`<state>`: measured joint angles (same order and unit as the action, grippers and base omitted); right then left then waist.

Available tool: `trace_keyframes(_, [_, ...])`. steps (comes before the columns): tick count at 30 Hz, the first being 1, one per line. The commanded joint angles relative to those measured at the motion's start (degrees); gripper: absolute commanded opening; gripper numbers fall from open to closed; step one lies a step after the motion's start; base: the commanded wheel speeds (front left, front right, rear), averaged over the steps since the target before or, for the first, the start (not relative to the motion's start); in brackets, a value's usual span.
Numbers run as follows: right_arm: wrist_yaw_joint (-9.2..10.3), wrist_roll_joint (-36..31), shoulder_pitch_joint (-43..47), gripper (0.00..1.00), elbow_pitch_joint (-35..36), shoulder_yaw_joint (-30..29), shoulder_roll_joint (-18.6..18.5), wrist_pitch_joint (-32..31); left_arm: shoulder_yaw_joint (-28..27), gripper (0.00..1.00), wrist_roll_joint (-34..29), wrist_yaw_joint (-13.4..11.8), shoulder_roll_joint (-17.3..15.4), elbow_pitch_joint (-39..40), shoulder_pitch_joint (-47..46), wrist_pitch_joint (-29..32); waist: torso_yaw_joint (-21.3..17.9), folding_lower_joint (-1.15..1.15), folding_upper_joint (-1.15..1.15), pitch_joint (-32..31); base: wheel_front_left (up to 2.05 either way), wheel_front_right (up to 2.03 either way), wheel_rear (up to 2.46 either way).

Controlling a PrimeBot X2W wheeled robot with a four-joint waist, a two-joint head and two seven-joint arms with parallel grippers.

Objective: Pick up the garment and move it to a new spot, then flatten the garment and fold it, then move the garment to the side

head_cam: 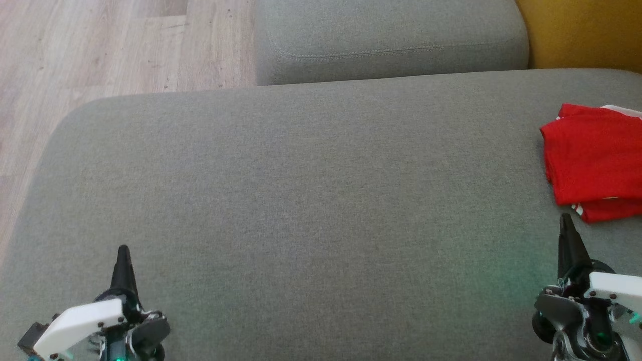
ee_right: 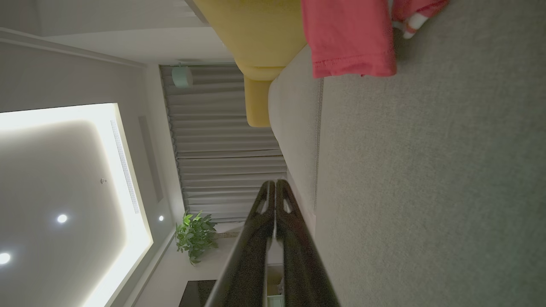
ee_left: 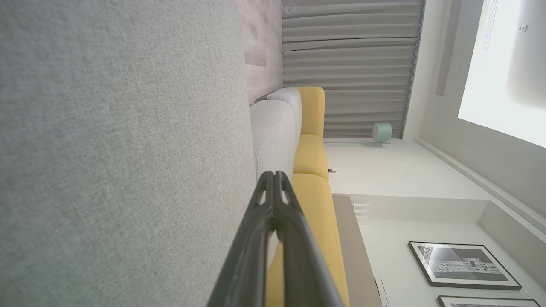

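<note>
Left gripper [head_cam: 123, 250] sits low at near-left, fingers pressed together, nothing between them. Right gripper [head_cam: 566, 223] at near-right is the same: tips closed tight, empty. Both are over bare upholstery; contact w/ it can't tell. Sofa seat [head_cam: 301, 200], grey weave, takes most of head view. Grey back cushion [head_cam: 391, 40] lies beyond it, pale wood floor [head_cam: 100, 60] off to the left, yellow cushion [head_cam: 577, 30] at far-right corner. Garment [head_cam: 592, 160]: red w/ white striped trim, lying as a compact folded stack at right side of seat, partly out of frame. It is just ahead of right gripper tip, not touching, and well apart from left gripper. Stitched hem [ee_right: 354, 64] shows in right wrist view. Handling, my guess: thin knit, light, limp, no stiffness, so it will sag and unfold if lifted by one layer. Not fragile, not slippery; seat weave prob. drags, so sliding may ruck the lower layers. Best hold: pinch through all layers at near-left corner or along left edge, ideally 2 corners, one per gripper. Looks already folded and set aside.
</note>
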<state>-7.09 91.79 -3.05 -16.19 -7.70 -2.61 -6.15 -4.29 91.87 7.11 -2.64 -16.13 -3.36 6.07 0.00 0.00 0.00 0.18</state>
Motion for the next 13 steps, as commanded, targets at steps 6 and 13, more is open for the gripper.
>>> trace_keyframes(6, [-0.4, 0.38, -3.14, 0.0, 2.16, 1.17, -0.27, -0.34, -2.23, 0.0, 0.29, 0.37, -0.23, 2.08, -2.83, 0.42, 0.0, 0.0, 0.0, 0.0, 0.0, 0.0, 0.0])
trace_keyframes(13, [-0.4, 0.38, -3.14, 0.0, 2.16, 1.18, -0.27, -0.34, -2.23, 0.0, 0.29, 0.37, -0.23, 2.08, -2.83, 0.42, 0.0, 0.0, 0.0, 0.0, 0.0, 0.0, 0.0])
